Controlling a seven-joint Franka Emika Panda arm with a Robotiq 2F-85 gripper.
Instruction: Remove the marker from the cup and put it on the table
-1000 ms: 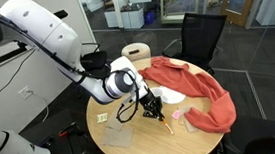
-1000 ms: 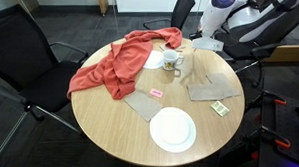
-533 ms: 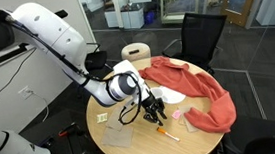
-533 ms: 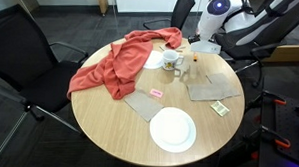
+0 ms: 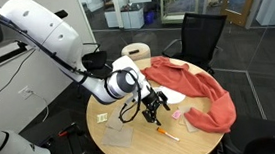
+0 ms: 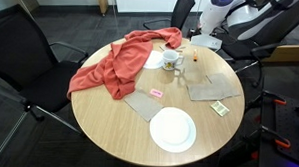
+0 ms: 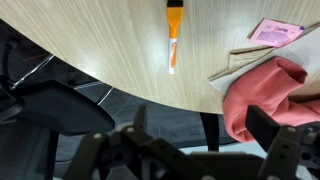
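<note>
The orange marker (image 7: 173, 38) lies flat on the light wooden table (image 7: 90, 40), near its rim; in an exterior view the marker (image 5: 167, 135) rests just below and in front of my gripper (image 5: 154, 112). My gripper (image 7: 180, 150) hangs above it, open, with nothing between its dark fingers (image 7: 278, 132). The pale cup (image 6: 171, 61) stands upright next to the red cloth (image 6: 120, 62), a short way from the marker. In the other exterior view the cup is in plain sight.
A white plate (image 6: 173, 129) sits near the table's (image 6: 108, 122) front edge. Grey flat sheets (image 6: 211, 89) and a pink card (image 6: 156, 94) lie mid-table. The red cloth (image 5: 201, 89) drapes over one side. Black chairs (image 6: 20, 59) stand around.
The gripper went from shut on the marker to open. The marker dropped from the fingers and now lies on the table; the gripper has lifted slightly.
</note>
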